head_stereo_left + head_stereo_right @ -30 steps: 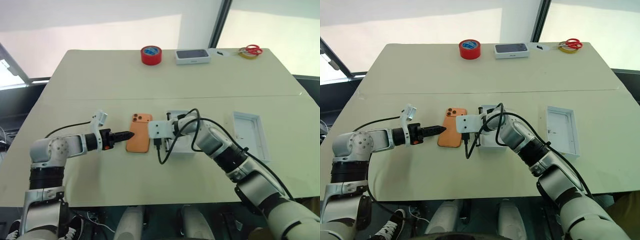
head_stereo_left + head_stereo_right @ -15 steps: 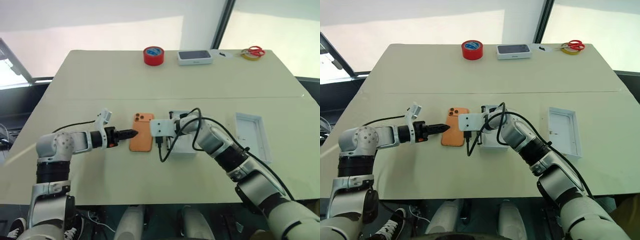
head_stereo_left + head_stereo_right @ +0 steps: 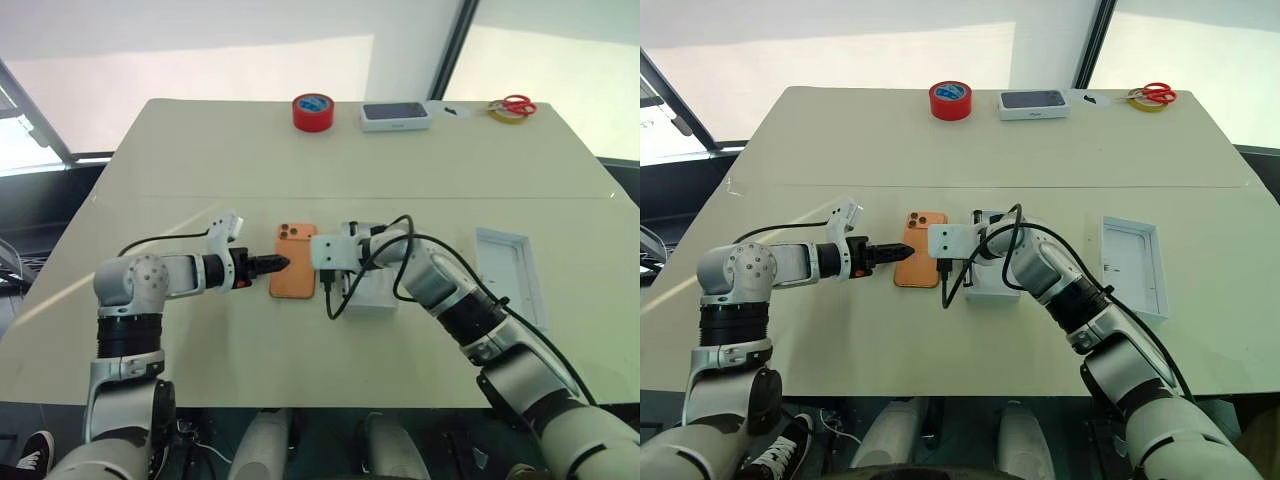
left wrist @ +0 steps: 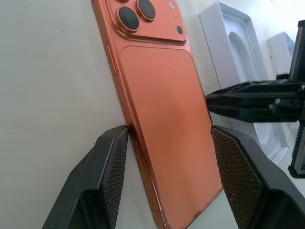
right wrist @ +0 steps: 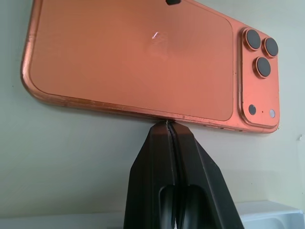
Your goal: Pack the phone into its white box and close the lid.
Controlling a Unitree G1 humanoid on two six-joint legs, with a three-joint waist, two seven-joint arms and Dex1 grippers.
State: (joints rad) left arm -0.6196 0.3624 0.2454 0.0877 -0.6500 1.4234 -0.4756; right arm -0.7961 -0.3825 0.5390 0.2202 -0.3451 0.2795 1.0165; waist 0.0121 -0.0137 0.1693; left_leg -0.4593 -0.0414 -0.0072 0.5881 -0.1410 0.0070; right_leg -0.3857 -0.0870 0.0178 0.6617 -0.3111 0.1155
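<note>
Phone (image 3: 294, 274): orange, lying back-up and flat on the cream table (image 3: 200, 150), lens cluster at its far end, long axis running away from the robot. Left gripper (image 3: 281, 265): at the phone's left long edge, fingers spread; in the left wrist view its two pads (image 4: 113, 171) stand astride the phone's near end, one at each long edge, the left-hand one touching or just short of touching, no firm clamp evident. Right gripper (image 5: 167, 125): fingers pressed together with nothing between them, tips set against the phone's right long edge, which is the side facing the box. White box (image 3: 372, 290): just to the right of the phone, partly covered by the right forearm; the same long direction as the phone. Lid (image 3: 510, 276): well apart, further right, open side up. Judgement: the phone lies between the two grippers, each at one long edge; the left gripper is placed to take it across its width, and the carry would run rightward to the box.
</note>
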